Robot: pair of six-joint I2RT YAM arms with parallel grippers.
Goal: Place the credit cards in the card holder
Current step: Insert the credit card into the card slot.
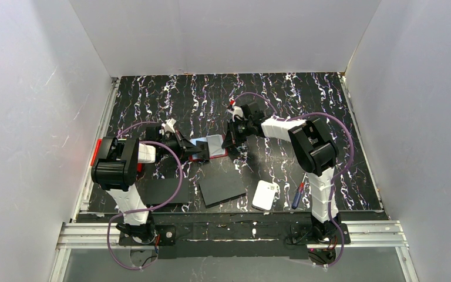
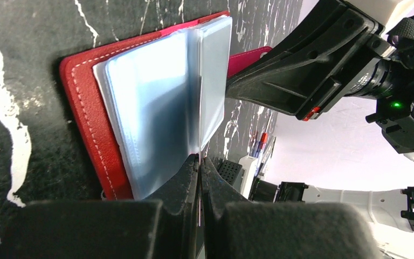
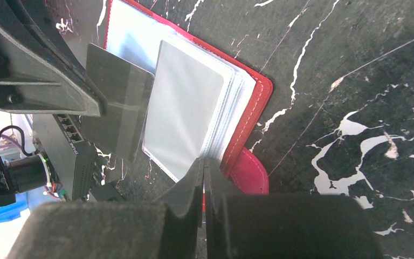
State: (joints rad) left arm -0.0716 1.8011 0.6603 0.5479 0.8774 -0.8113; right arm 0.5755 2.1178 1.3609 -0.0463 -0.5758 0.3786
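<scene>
The card holder [image 1: 218,154] lies open mid-table, a red cover [image 2: 83,108] with a stack of clear sleeves [image 3: 229,108]. My left gripper [image 2: 199,157] is shut on the edge of a dark card and holds it over the open holder. From the opposite side my right gripper [image 3: 204,162] is shut at the edge of the sleeve stack, beside the red flap [image 3: 250,172]. A pale white card-sized face [image 3: 186,108] tops the stack; I cannot tell whether it is one of the credit cards or a sleeve. No other loose credit cards show.
Two black flat sheets [image 1: 222,188] [image 1: 164,191] lie near the front. To their right lie a white rounded pad [image 1: 265,195] and a blue-red pen-like tool [image 1: 298,195]. A red bin [image 1: 97,151] sits at the left edge. White walls enclose the table.
</scene>
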